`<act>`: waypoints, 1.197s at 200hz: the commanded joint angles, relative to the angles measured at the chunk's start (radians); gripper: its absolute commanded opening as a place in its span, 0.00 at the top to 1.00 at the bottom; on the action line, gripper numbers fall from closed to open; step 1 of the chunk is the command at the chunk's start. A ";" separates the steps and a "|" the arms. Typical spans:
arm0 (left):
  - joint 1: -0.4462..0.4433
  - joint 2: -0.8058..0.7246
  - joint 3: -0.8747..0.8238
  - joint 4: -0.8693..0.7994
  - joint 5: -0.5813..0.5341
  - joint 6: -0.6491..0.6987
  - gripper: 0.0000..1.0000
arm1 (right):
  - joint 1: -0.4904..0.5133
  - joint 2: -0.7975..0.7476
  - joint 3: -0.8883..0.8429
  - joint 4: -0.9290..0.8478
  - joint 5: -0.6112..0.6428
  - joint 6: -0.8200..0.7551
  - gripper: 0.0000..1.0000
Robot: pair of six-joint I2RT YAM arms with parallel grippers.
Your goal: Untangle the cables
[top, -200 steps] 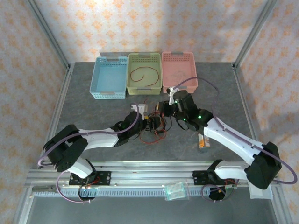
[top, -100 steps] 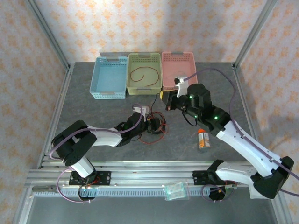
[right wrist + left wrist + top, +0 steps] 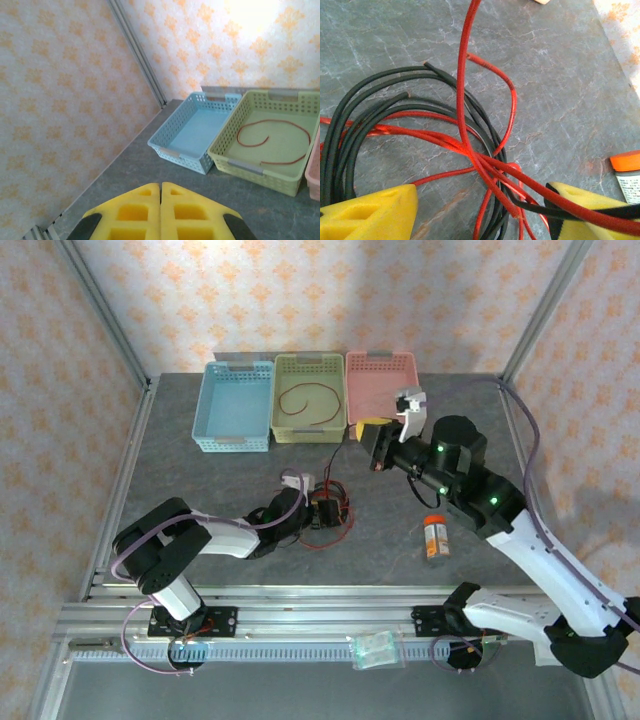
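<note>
Cables (image 3: 328,515) tangled on counter (image 3: 200,480), red and black, light, limp; take a free end (image 3: 427,65), not the knot. Left end effector (image 3: 482,200) spread apart astride them; its wrist view shows the crossings. Right end effector (image 3: 365,432) closed together, seemingly pinching a dark strand (image 3: 340,452) seen overhead. Green basket (image 3: 310,358) holds one red cable (image 3: 300,392).

Red and black cables (image 3: 470,150) (grey marbled table (image 3: 560,75)).

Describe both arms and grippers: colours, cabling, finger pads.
Left arm and right arm: white links, black joints, a purple hose looping along each. Green lights glow on the right arm's dark joints. Left gripper and right gripper have yellow pads with moulded rectangular recesses.
</note>
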 commanded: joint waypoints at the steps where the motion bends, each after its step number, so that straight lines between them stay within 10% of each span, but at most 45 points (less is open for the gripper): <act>1: 0.008 0.023 -0.024 0.035 -0.008 -0.012 0.31 | 0.002 -0.031 0.062 0.027 0.045 -0.035 1.00; 239: -0.036 0.026 -0.067 -0.011 -0.040 -0.013 0.29 | 0.002 0.347 0.868 -0.159 0.514 -0.124 1.00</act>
